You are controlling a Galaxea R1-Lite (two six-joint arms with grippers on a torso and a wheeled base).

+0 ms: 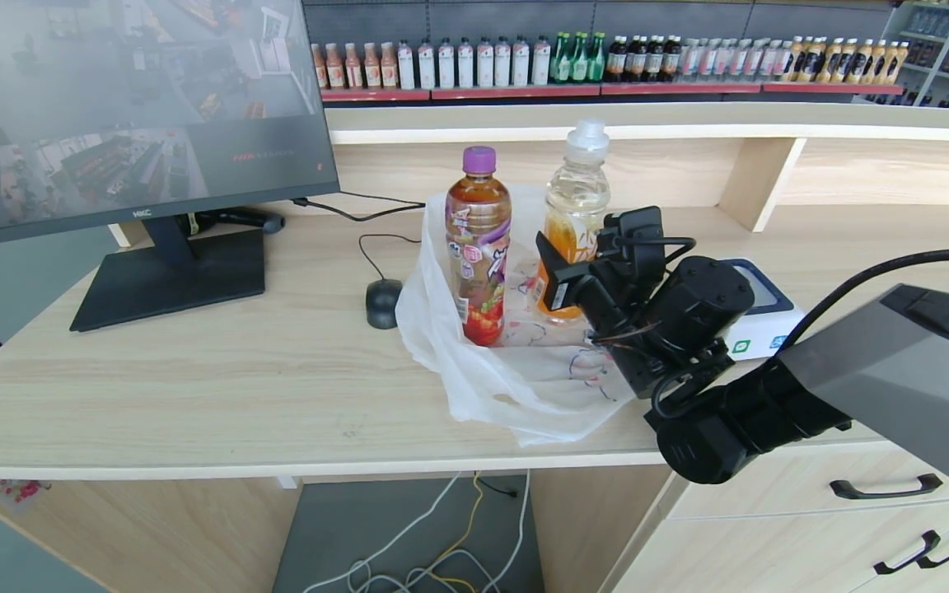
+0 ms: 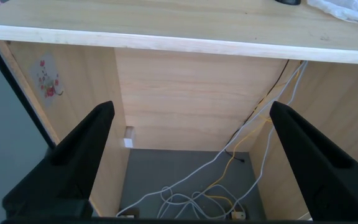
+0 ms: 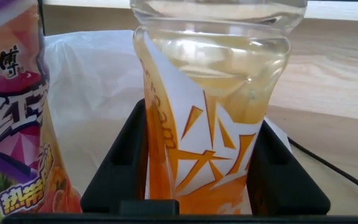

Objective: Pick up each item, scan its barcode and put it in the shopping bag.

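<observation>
Near the front edge of the desk [image 1: 194, 387], a bit toward its right end, lies a white shopping bag [image 1: 474, 362]. Two drink bottles stand upright on the bag, side by side, and some of its plastic sticks up behind them. One is a bottle with a purple cap [image 1: 479, 247] and a red drink inside. The other is a bottle with an orange label [image 1: 577, 185] and a white cap, and it is closer to the right end. The right gripper [image 1: 575, 268] is at this bottle. Its black fingers [image 3: 120, 168] hug the orange label from both sides and hold it tight. Just past the arm, toward the right end, sits a white scanner box [image 1: 763, 321]. A black mouse [image 1: 383, 302] lies just beside the bag, and a monitor [image 1: 128, 107] stands by the left back corner. The left gripper [image 2: 191, 109] hangs higher than the desk top, just past the front edge of the desk, with its fingers spread wide apart and nothing in them. Loose cables [image 2: 197, 186] lie on the floor under the desk.
</observation>
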